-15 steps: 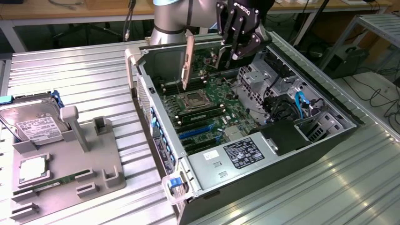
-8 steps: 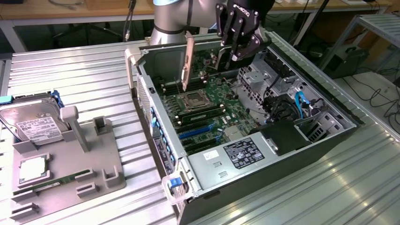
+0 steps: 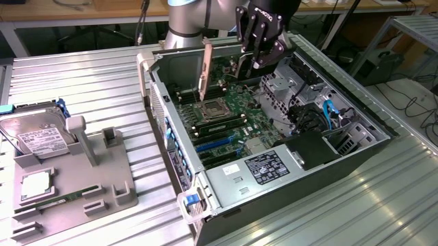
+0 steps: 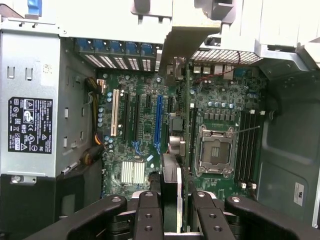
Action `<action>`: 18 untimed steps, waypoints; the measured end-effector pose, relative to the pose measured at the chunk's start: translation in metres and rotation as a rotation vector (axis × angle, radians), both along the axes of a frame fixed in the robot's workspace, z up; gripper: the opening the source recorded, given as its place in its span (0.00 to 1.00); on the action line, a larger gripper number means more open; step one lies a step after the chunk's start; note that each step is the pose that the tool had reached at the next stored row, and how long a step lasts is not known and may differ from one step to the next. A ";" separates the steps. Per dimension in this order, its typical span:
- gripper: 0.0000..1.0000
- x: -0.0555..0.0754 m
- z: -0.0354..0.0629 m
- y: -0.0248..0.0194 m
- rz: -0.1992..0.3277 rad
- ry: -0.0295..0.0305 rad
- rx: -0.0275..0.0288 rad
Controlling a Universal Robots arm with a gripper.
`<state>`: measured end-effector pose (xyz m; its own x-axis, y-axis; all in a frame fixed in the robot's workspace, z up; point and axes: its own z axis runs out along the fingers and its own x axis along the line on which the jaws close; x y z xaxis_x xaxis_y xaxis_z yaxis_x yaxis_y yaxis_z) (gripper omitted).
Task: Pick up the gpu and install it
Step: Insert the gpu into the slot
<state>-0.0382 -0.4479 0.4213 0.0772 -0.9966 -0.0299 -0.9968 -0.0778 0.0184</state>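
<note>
A: Starting at the exterior view's left, what sits on the tabletop (image 3: 82, 77)?

B: A grey holder tray (image 3: 75, 189) with a silver hard drive (image 3: 34, 133) standing in it, a processor chip (image 3: 38, 185) and a narrow memory stick (image 3: 61, 201) lying flat.

A: And further right?

B: The open computer case (image 3: 274, 154), its motherboard (image 3: 233, 118) exposed, power supply (image 3: 263, 171) at the near end.

A: Where is the gpu (image 3: 229, 61)?

B: Held upright and edge-on above the motherboard, its pale bracket (image 3: 205, 72) pointing down toward the processor socket (image 3: 213, 108).

A: The hand (image 3: 263, 48)?

B: Narrowed, clamped on the gpu. In the wrist view its fingers (image 4: 148, 215) pinch the card (image 4: 172, 195) from both sides over the board.
</note>
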 end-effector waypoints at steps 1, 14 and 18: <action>0.27 0.000 -0.0006 0.0000 0.000 0.0000 0.0000; 0.27 0.000 -0.0080 0.0000 0.007 0.0000 0.0001; 0.27 0.000 -0.0105 0.0000 0.009 0.0000 0.0000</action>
<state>-0.0382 -0.4479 0.4108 0.0858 -0.9959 -0.0299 -0.9961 -0.0864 0.0184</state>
